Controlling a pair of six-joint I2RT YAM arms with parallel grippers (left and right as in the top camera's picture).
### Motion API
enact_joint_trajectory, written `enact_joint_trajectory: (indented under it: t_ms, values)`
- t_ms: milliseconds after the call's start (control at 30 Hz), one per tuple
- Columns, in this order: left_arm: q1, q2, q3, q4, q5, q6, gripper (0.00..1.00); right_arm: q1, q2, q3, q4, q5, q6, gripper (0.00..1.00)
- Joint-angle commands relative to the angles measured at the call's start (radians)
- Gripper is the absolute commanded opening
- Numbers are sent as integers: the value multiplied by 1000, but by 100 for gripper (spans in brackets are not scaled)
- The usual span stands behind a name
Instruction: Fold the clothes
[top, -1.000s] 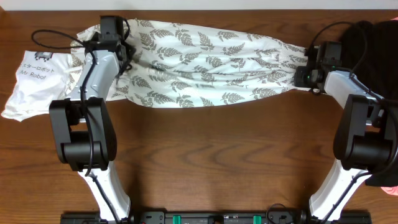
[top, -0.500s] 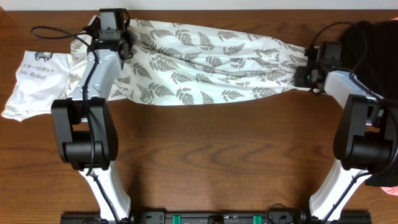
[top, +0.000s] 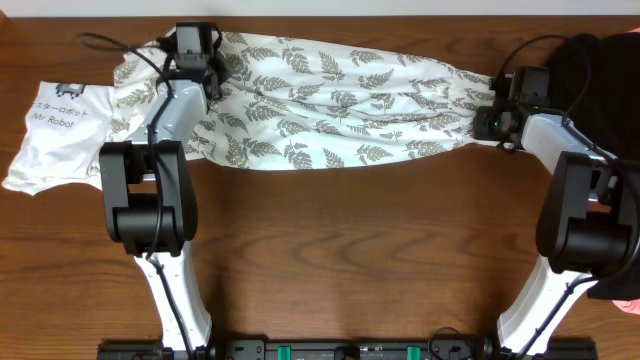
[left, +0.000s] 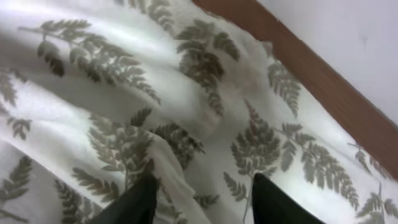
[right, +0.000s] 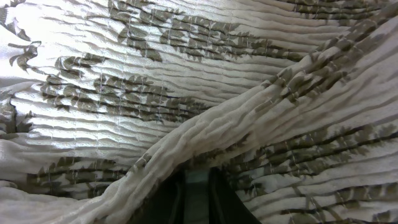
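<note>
Thin, crinkled fern-print clothes (top: 340, 100) stretch from the spread left claw (left: 205, 200) to the right claw (right: 196, 186) pinching them, beside a "Mr Robot" shirt (top: 50, 135).

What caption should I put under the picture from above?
Left gripper and right gripper near opposite ends of a fern-print garment on a wooden table.

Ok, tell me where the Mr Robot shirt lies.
Overhead, the Mr Robot shirt lies at the left end of the table, against the fern-print garment.
</note>
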Motion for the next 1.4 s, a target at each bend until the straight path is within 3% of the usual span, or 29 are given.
enact_joint_trajectory:
  t_ms: [0, 133, 267, 400, 500, 600, 667, 867, 1067, 1200, 1367]
  values:
    - [2, -55, 84, -55, 15, 154, 51, -23, 118, -69, -42, 67, 13, 15]
    - [2, -105, 142, -168, 15, 166, 50, -23, 118, -69, -42, 67, 13, 16]
    - [2, -161, 150, -280, 14, 306, 42, -23, 118, -69, -42, 67, 13, 15]
    - [2, -198, 150, -383, -5, 354, 42, -19, 96, -51, -60, 68, 13, 19]
    - [2, -227, 150, -432, -11, 357, 43, -19, 29, -22, -101, 67, 13, 27]
    - [2, -254, 150, -482, -11, 357, 48, -19, -49, 8, -137, 66, 13, 50]
    - [2, -260, 150, -528, -11, 357, 48, -19, -100, 26, -169, 54, 13, 60]
    - [2, -256, 145, -692, -11, 356, 50, 3, -231, 45, -254, -80, -42, 59]
    - [1, -256, 126, -790, -2, 300, 50, 105, -263, 45, -349, -116, -184, 55]
    - [1, -256, 65, -758, 19, 301, 50, 193, -246, 44, -355, -103, -250, 54]
    - [1, -255, -41, -605, 19, 301, 56, 254, -225, 43, -283, -56, -250, 48]
